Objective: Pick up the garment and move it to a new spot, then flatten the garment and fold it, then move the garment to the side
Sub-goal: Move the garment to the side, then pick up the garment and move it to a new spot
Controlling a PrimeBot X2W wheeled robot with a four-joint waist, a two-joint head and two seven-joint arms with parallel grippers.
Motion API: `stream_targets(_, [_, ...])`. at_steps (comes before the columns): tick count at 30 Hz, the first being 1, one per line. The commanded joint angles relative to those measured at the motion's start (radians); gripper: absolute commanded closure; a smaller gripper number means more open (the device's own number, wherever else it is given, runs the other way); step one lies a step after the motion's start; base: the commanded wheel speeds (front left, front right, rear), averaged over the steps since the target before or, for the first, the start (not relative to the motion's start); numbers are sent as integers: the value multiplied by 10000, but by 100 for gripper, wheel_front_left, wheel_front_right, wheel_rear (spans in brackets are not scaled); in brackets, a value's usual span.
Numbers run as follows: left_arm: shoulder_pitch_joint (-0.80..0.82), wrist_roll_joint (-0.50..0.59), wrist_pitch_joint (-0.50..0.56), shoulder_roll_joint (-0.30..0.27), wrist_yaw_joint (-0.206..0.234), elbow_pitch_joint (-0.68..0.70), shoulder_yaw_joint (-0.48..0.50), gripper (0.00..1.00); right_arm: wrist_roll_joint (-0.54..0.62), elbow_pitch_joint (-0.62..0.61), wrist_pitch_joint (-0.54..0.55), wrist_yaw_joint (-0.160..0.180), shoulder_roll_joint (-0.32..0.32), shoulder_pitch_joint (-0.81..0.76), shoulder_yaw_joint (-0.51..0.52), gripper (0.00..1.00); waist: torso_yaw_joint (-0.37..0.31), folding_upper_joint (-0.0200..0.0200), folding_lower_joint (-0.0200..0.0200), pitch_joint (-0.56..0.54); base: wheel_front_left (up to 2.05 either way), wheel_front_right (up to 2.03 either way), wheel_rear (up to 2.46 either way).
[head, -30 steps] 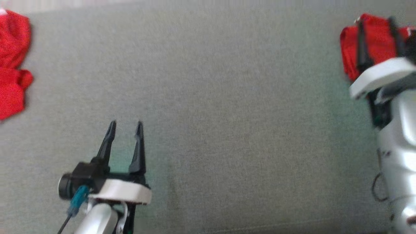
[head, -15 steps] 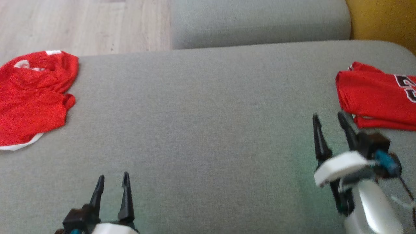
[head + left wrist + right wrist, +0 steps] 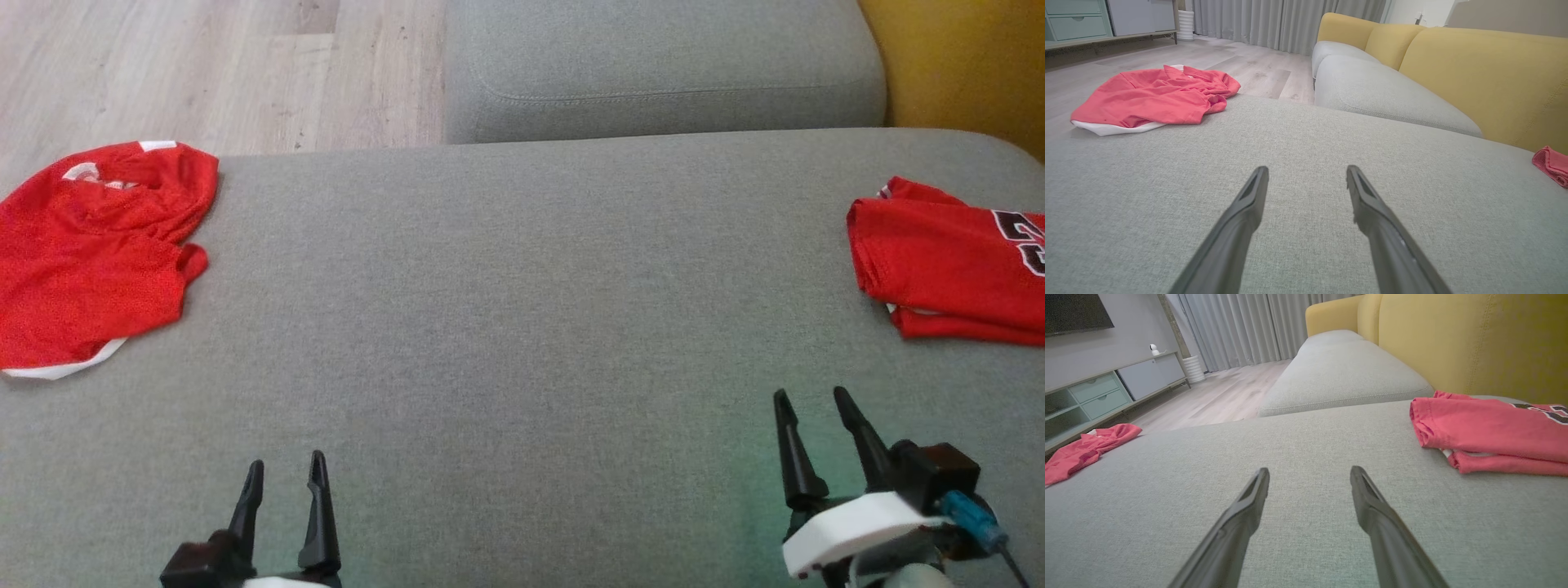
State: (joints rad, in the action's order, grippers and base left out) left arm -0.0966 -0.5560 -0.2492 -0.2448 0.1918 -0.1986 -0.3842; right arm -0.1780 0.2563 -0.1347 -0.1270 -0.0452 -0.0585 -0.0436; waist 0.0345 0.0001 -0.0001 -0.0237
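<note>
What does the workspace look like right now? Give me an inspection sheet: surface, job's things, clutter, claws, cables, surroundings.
Surface: grey sofa cushion, bare fabric across the middle.
Job's things: crumpled red shirt at the left edge, white trim showing; folded red jersey at the right edge, lettering on top.
Clutter: nothing seen.
Claws: left claw open, holding nothing; right claw open, holding nothing, clear of the jersey.
Cables: wire with a blue plug at the right wrist, off the cloth.
Surroundings: wood floor, second grey cushion, yellow backrest, curtains, low cabinet.
</note>
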Motion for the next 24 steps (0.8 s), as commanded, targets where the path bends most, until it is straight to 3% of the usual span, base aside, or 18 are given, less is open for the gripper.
stream_targets(1, [321, 50, -119, -66, -84, 207, 385, 0, -85, -397, -38, -37, -53, 329, -374, 0, 8, -1, 1, 10, 0, 0, 0])
stream_targets(16, [444, 91, -92, -102, -151, 83, 269, 0, -114, -294, -56, -37, -52, 277, -564, 0, 180, -1, 1, -9, 0, 0, 0])
stream_targets(24, [621, 147, -39, -184, -178, 26, 198, 0, -137, -336, -104, -37, -51, 120, -615, 0, 1627, -1, 1, -123, 0, 0, 0])
